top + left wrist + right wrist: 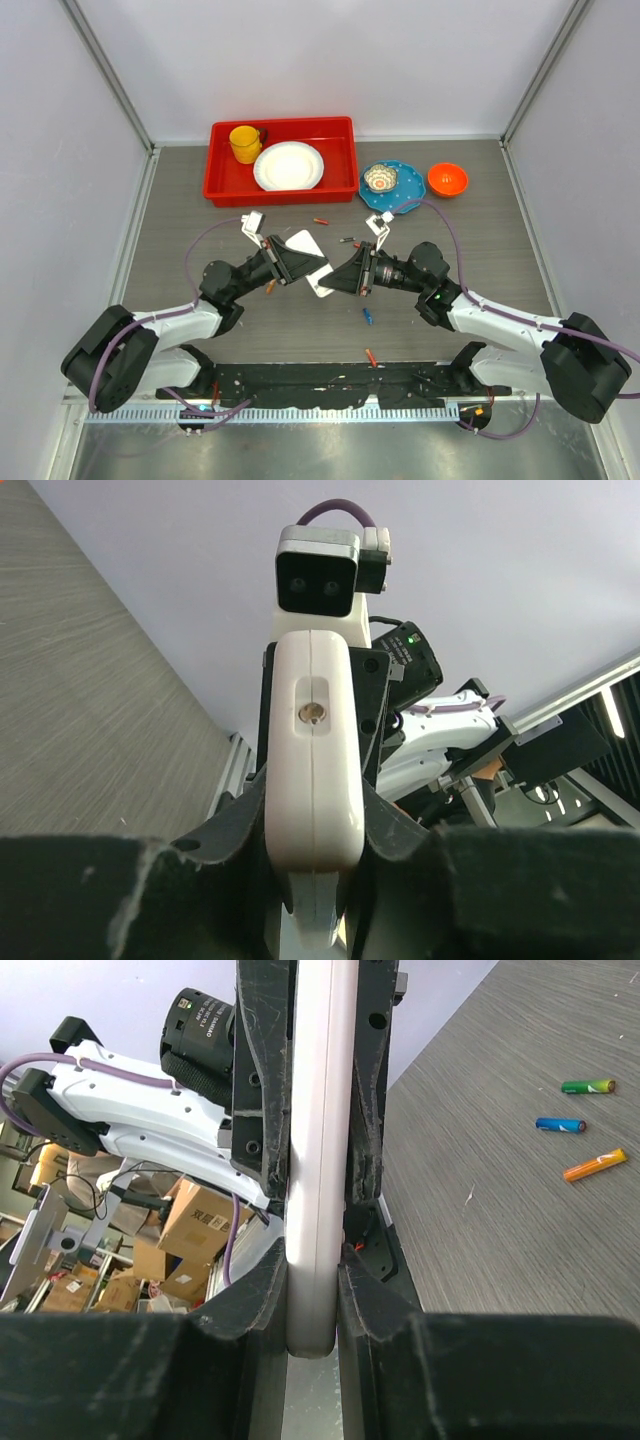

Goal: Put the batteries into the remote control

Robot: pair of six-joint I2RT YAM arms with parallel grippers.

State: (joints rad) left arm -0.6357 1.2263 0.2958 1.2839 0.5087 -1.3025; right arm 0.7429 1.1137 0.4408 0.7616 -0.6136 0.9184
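Observation:
The white remote control is held off the table at the middle, between both arms. My left gripper is shut on it from the left, and my right gripper is shut on it from the right. In the left wrist view the remote control stands edge-on in my left gripper. In the right wrist view the remote control is clamped in my right gripper. Loose batteries lie on the table: a red one, a dark one, a blue one, an orange one.
A red tray at the back holds a yellow mug and a white plate. To its right are a blue plate with a small bowl, and an orange bowl. Green, blue and orange batteries show beside the right gripper.

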